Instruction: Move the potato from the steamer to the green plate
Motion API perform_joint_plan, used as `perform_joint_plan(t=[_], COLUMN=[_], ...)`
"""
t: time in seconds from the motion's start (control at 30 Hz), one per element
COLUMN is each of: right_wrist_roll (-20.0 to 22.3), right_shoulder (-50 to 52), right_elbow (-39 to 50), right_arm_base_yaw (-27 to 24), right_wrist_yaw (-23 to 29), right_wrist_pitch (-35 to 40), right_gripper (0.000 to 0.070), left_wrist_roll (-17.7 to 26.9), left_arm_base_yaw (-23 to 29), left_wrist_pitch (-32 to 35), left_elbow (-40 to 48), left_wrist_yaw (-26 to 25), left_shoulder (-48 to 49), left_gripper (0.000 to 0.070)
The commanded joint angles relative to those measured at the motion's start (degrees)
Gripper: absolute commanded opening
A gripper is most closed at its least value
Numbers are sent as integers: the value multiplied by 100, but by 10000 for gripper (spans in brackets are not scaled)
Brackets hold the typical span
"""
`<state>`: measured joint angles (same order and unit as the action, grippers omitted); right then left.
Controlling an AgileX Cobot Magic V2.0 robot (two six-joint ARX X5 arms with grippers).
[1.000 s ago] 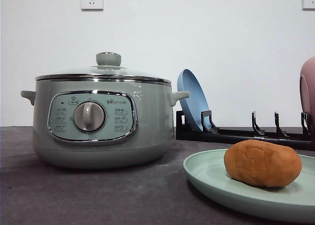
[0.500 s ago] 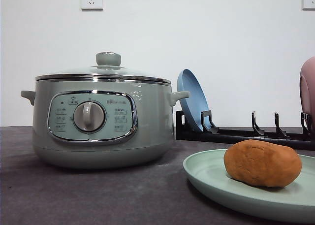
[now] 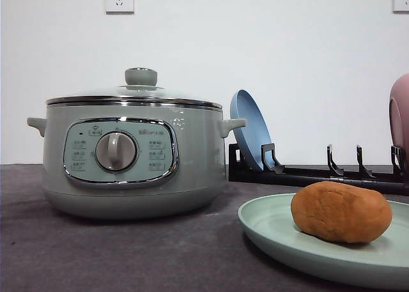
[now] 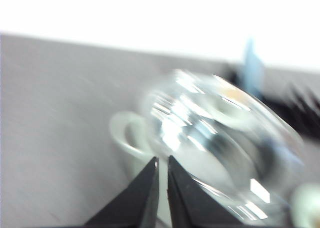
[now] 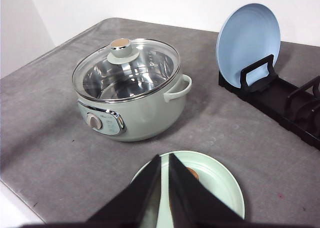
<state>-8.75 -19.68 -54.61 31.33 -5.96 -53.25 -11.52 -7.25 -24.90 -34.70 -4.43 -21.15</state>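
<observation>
Already the potato (image 3: pixel 340 211) sits on the green plate (image 3: pixel 268 231), toward the front right of the grey table (image 3: pixel 128 253), so as I judge it the transfer itself is done and what remains is a clean retreat. The steamer (image 3: pixel 131 158) stands to the left of the plate with its glass lid (image 5: pixel 126 63) on; through the lid, from the right wrist view, the bowl looks bare. Behind, toward the back right corner, a black dish rack (image 3: pixel 307 174) holds a blue plate (image 3: pixel 251 135) upright.

The right gripper (image 5: pixel 164 188) hangs above the plate with its black fingers drawn nearly together and nothing between them; a sliver of the potato shows just past them. The left gripper (image 4: pixel 163 188) looks the same, tips almost touching and holding nothing, over the steamer's side handle (image 4: pixel 131 134), though that view is smeared with motion blur.

To finish well, I would have both arms lift straight up before swinging away, so neither fingertip clips the plate's rim or nudges the potato, which is rounded and could roll toward the near edge. The left arm should clear the lid knob (image 3: pixel 140 76) with room, since a knock there could shift the lid.
</observation>
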Motion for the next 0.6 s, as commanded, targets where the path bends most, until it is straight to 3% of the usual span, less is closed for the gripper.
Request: perform_joint_plan(t=[0.0, 0.3, 0.57], right_wrist_roll=[42, 42, 42], right_shoulder=[-7, -7, -7], right_elbow=[-98, -98, -101], right_arm_base_yaw=[28, 28, 28], right_wrist_yaw=[2, 2, 2], right_wrist_pitch=[53, 55, 52], right_gripper=[15, 15, 15], left_wrist_roll=[6, 67, 3], left_arm_base_yaw=[159, 505, 505], left_wrist_pitch=[546, 1751, 1902], left_elbow=[594, 2763, 3264], left_wrist_yaw=[-4, 182, 665], left_shoulder=[337, 1462, 1866], left_gripper=[25, 25, 25])
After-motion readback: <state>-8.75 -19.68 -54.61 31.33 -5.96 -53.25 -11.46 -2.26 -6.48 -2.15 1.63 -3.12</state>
